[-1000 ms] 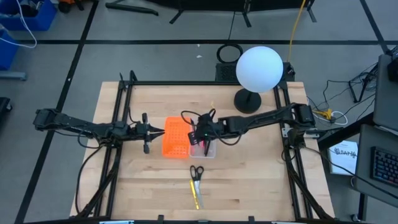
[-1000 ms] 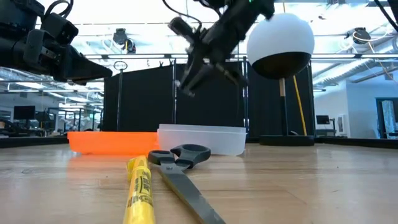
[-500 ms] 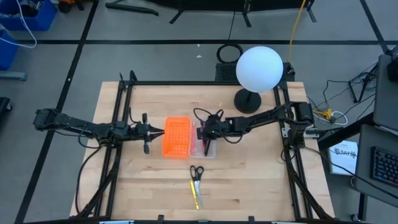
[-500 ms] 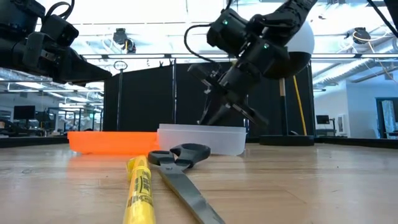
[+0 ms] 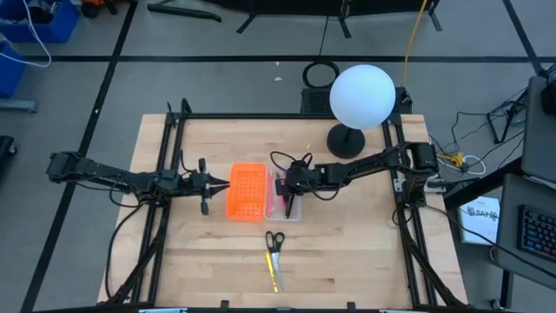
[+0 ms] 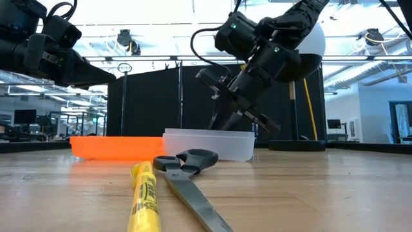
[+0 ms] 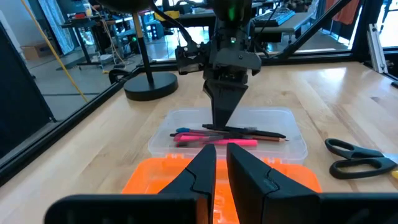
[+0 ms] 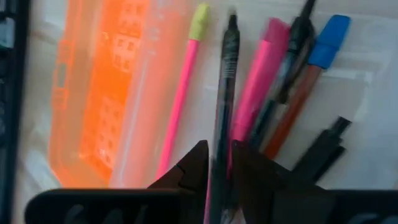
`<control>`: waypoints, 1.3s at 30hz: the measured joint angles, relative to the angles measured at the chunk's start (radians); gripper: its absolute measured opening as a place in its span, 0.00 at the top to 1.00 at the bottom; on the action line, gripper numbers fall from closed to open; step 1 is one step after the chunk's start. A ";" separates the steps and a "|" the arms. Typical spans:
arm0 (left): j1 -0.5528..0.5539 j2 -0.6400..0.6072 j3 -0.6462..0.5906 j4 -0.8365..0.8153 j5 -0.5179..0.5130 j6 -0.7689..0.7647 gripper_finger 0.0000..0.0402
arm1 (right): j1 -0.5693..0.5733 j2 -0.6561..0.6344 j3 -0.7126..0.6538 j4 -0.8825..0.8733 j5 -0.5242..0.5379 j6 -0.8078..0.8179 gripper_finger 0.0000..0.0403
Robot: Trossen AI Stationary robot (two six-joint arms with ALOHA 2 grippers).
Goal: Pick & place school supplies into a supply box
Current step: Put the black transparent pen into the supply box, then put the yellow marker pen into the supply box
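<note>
Wooden tabletop (image 5: 347, 252), mid-span: the right pincer (image 5: 286, 185) hangs low over the supply box (image 5: 294, 211), fingers nearly closed on a black pen (image 8: 225, 81) resting among the pens (image 7: 227, 134) already inside. Released crooked, it could roll over the shallow wall — toward the orange piece (image 5: 246, 190). Scissors (image 5: 274, 241) and a yellow marker (image 5: 274, 271) wait near the front edge. The left pincer (image 5: 228, 183), closed and empty, idles beside the orange piece.
</note>
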 joint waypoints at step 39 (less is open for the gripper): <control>0.000 0.000 0.000 -0.113 -0.029 -0.170 0.88 | 0.283 -0.359 -0.533 0.804 0.343 -1.202 0.98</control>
